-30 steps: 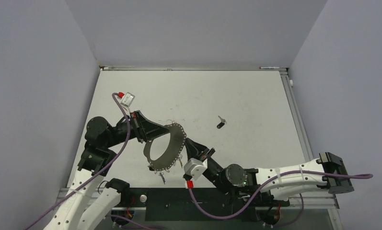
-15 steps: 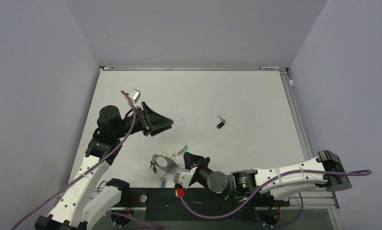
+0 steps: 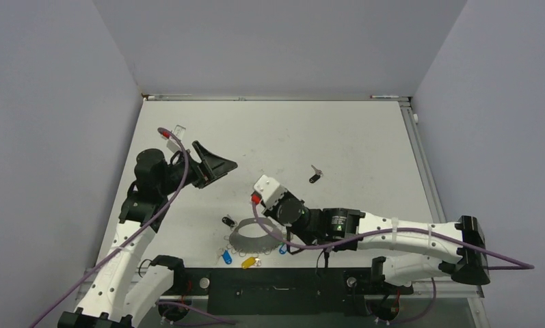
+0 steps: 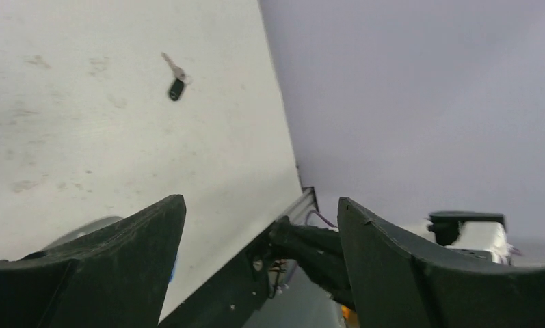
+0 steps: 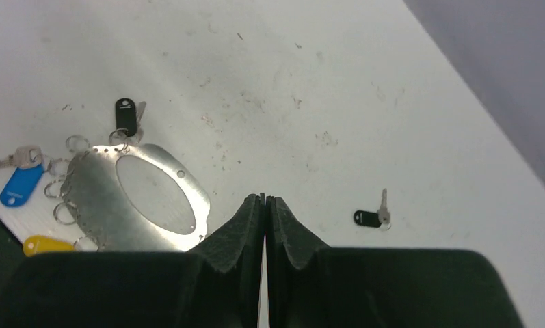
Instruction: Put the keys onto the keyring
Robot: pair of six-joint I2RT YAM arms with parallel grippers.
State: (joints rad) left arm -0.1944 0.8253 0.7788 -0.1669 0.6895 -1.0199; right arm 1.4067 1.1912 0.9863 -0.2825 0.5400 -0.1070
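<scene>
Seen from above, the keyring (image 3: 238, 237) is lying flat on the white tabletop (image 3: 290, 130) near its front edge, beside the right arm's wrist. A blue-tagged key (image 3: 226, 257), a yellow-tagged key (image 3: 249, 261) and a black-tagged key (image 3: 227, 221) are lying around its rim. A lone black-headed key (image 3: 314, 176) is lying farther back, well apart. The left tool (image 3: 223, 171) is hovering over the tabletop's left side, jaws gaping, carrying nothing.

In the left wrist view, its dark fingers (image 4: 119, 253) are standing wide apart, with the lone key showing far off.

In the right wrist view, the right tool (image 5: 264, 199) is pressing its fingers together, empty, above the tabletop just beside the keyring.
</scene>
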